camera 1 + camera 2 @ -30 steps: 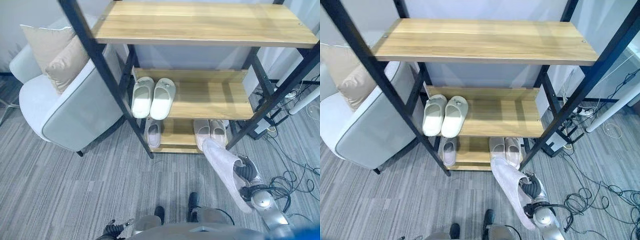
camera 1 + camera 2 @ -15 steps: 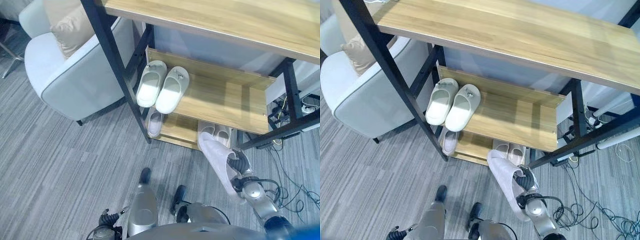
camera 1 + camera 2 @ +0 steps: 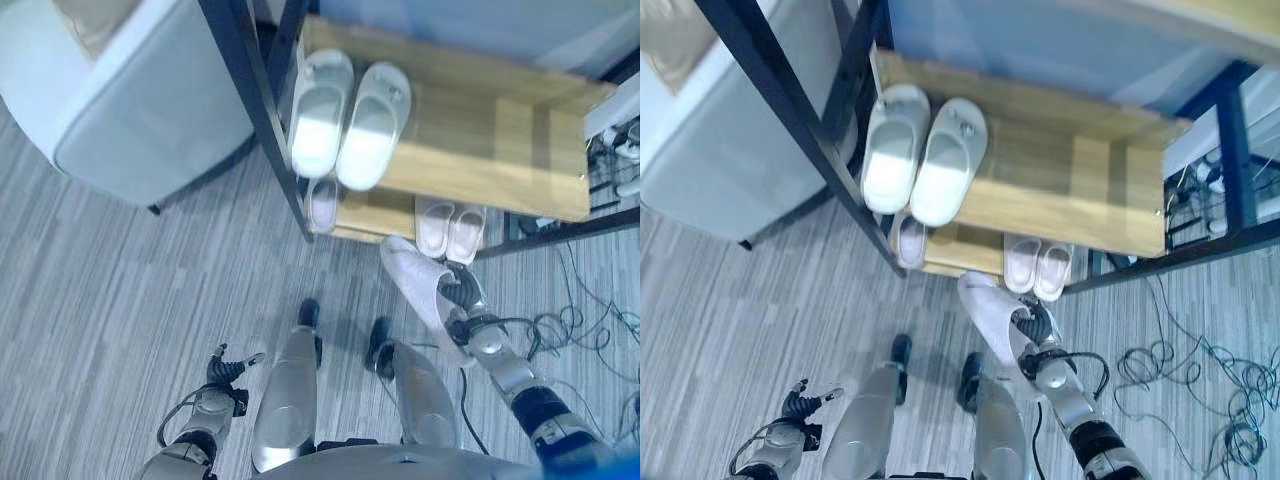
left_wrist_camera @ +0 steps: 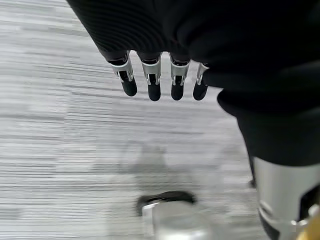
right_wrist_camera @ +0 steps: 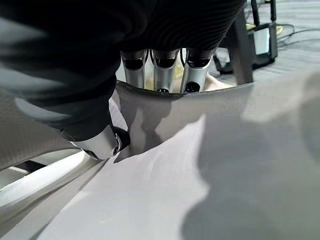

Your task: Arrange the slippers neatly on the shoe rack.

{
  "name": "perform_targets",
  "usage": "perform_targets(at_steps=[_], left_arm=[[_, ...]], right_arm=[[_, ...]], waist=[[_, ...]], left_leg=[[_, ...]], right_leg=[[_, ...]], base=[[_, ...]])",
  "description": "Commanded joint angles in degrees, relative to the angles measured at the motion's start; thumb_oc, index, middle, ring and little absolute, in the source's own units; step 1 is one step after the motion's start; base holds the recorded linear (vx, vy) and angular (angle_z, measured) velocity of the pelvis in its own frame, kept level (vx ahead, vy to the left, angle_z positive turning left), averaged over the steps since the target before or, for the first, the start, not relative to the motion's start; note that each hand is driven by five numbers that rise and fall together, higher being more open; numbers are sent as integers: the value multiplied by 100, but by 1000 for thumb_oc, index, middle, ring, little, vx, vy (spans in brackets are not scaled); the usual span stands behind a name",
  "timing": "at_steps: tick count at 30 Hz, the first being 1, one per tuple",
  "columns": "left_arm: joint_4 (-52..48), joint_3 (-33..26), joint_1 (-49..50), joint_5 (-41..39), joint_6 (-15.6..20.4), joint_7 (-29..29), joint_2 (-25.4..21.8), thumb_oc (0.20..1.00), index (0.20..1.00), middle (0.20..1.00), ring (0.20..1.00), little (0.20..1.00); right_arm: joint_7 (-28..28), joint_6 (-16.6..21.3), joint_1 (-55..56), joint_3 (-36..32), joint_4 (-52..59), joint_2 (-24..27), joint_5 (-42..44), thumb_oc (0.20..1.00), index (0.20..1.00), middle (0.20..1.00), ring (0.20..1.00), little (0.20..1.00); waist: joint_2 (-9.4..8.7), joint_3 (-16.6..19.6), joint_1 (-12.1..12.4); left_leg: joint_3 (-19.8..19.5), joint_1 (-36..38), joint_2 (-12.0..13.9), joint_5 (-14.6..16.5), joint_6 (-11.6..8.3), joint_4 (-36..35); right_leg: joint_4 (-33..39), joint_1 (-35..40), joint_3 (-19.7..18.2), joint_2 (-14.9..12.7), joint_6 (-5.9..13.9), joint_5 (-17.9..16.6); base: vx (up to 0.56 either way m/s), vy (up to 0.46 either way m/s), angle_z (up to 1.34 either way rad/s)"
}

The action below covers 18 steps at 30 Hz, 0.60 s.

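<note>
My right hand (image 3: 463, 303) is shut on a pale grey slipper (image 3: 413, 277) held above the floor, toe towards the rack's lower right front. In the right wrist view the fingers (image 5: 162, 70) reach inside the slipper (image 5: 165, 175) and the thumb pinches its rim. The wooden shoe rack (image 3: 490, 150) carries a white pair (image 3: 350, 120) on the left of its middle shelf. On the bottom shelf (image 3: 375, 215) lie a single pale slipper (image 3: 323, 200) at the left and a pale pair (image 3: 450, 228) at the right. My left hand (image 3: 225, 372) hangs open low at the left, fingers (image 4: 154, 85) straight over the carpet.
A light grey armchair (image 3: 130, 110) stands against the rack's left side. A black frame post (image 3: 255, 110) runs down the rack's front left. Loose cables (image 3: 590, 320) lie on the striped carpet at the right.
The camera has tilted down, so the rack sits higher in view and the top shelf is gone. My left hand has come further into view. The right hand still holds the slipper by the bottom shelf.
</note>
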<state>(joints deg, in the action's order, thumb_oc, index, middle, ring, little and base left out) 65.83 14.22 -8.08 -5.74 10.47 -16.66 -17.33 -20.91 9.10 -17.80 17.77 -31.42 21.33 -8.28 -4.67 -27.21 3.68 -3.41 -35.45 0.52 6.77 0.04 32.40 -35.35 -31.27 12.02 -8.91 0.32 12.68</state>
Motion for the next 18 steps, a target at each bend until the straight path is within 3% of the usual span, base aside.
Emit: perform_targets(at_steps=[1,3,4,9,11,12,18], left_arm=[[-88,42,198,258,140,-167,-94,1000,1000,1000,1000,1000],[-207,-99,-24,-83,173,-233,-239,1000,1000,1000,1000,1000],[-366,-179,-87,-371,239,-264,-353,1000,1000,1000,1000,1000],[-702,-119,89,-648,400,-409,-477,1000,1000,1000,1000,1000],[-763,-191,129,-776,497,-535,-572,1000,1000,1000,1000,1000],[-957,-297,204,-1029,624,-730,-671,1000,1000,1000,1000,1000],[-1121,-463,407,-1211,735,-1002,-1003,1000,1000,1000,1000,1000]], right_arm=[[-228,207,415,47,723,113,-209,200,200,200,200,200],[-260,202,87,62,852,162,-88,200,200,200,200,200],[-382,215,-250,19,880,156,44,200,200,200,200,200],[-946,200,-1442,-218,844,175,351,200,200,200,200,200],[-1193,190,-2024,-341,735,391,454,200,200,200,200,200],[-1516,215,-2663,-535,529,583,766,200,200,200,200,200],[-1920,95,-3967,-575,-310,1033,1225,200,200,200,200,200]], waist=[[34,565,-9],[94,519,23],[142,471,76],[360,544,309],[475,652,419],[628,738,563],[801,746,724]], left_leg=[[-414,15,111,199,-76,78],[-490,-441,41,340,-44,486],[-545,-886,-17,671,-21,1054],[-553,-2499,-276,1126,76,2536],[-582,-3297,-415,1334,162,3259],[-618,-4111,-592,1587,235,4186],[-508,-5249,-802,2175,307,6116]], right_leg=[[-83,580,-75,-343,432,75],[-616,97,-81,-417,354,308],[-1212,-373,-183,-468,319,653],[-2589,-1967,-421,-662,61,1210],[-3443,-2849,-587,-791,-51,1486],[-4570,-3815,-810,-891,-156,1769],[-6630,-5062,-1413,-930,-307,2269]], base=[[-103,34,12],[-89,17,18],[-40,-7,18],[-72,12,10],[-1,62,21],[60,82,23],[119,60,-1]])
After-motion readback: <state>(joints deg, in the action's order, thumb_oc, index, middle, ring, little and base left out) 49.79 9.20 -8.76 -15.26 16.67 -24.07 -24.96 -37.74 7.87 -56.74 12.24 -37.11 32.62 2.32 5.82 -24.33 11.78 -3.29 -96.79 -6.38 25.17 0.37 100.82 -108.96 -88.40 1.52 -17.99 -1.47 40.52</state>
